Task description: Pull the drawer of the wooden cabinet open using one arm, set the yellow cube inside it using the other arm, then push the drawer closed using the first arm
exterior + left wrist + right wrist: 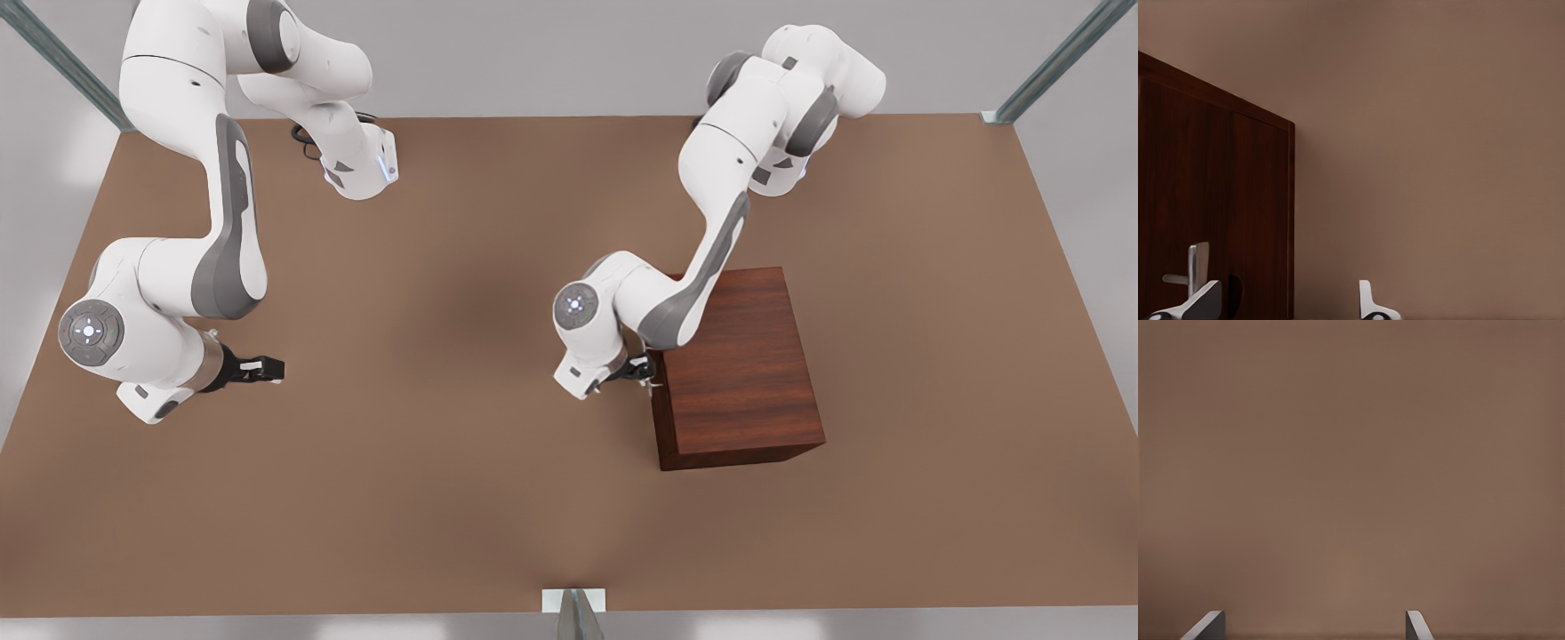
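The broad brown table [444, 462] carries the boxy dark reddish-brown wood-grain cabinet [742, 369] toward the front view's right, standing flat, its drawer front flush with the body and the thin silver bar handle [1197, 267] jutting from that face. Right up against it sits the left arm's tool [642, 372], fingers spread and released, one fingertip [1201, 301] just beside the handle and the other out over bare table, gripping nothing. Well apart, at the front view's left, the right arm waits with its tool [262, 369] high over the table, fingers parted and empty.
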You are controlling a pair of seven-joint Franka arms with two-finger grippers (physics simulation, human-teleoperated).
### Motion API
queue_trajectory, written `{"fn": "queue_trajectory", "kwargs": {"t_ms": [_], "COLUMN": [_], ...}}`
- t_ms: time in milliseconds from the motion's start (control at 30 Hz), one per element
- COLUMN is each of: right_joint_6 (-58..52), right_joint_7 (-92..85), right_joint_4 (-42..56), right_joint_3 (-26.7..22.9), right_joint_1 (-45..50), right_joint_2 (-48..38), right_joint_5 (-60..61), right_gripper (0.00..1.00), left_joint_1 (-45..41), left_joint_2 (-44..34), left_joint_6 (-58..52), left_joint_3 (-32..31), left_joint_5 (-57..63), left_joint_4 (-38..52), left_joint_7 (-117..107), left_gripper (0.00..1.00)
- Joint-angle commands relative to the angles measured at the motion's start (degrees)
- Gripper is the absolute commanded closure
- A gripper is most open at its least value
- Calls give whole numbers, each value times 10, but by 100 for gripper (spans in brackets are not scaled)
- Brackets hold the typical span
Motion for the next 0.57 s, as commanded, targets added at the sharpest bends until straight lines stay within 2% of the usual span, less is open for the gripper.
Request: {"fn": "queue_trajectory", "kwargs": {"t_ms": [0,67,100,133,167,200,233,300,333,367,433,533], "right_joint_6": [0,0,0,0,0,0,0,0,0,0,0,0], "right_joint_7": [-1,-1,-1,-1,-1,-1,0,0,0,0,0,0], "right_joint_4": [0,0,0,0,0,0,0,0,0,0,0,0], "right_joint_3": [0,0,0,0,0,0,0,0,0,0,0,0], "right_joint_1": [0,0,0,0,0,0,0,0,0,0,0,-1], "right_joint_2": [-1,-1,-1,-1,-1,-1,0,1,1,1,1,1], "right_joint_5": [0,1,1,2,2,2,1,1,2,3,3,4], "right_gripper": [0,0,0,0,0,0,0,0,0,0,0,0], "left_joint_1": [2,5,10,98,222,284,301,321,349,346,337,335], "left_joint_2": [-1,-2,-26,-160,-255,-262,-259,-283,-361,-352,-326,-324], "left_joint_6": [-18,-18,-40,-153,-250,-279,-278,-242,-101,-56,-62,-62], "left_joint_3": [3,6,9,6,6,5,6,7,6,4,2,1], "left_joint_5": [0,0,-18,-120,-190,-206,-187,-183,-205,-206,-198,-198], "left_joint_4": [1,4,12,11,11,10,2,-82,-228,-227,-169,-157], "left_joint_7": [51,52,49,105,282,383,427,469,500,483,476,477], "left_gripper": [0,0,0,0,0,0,0,0,0,0,0,0]}}
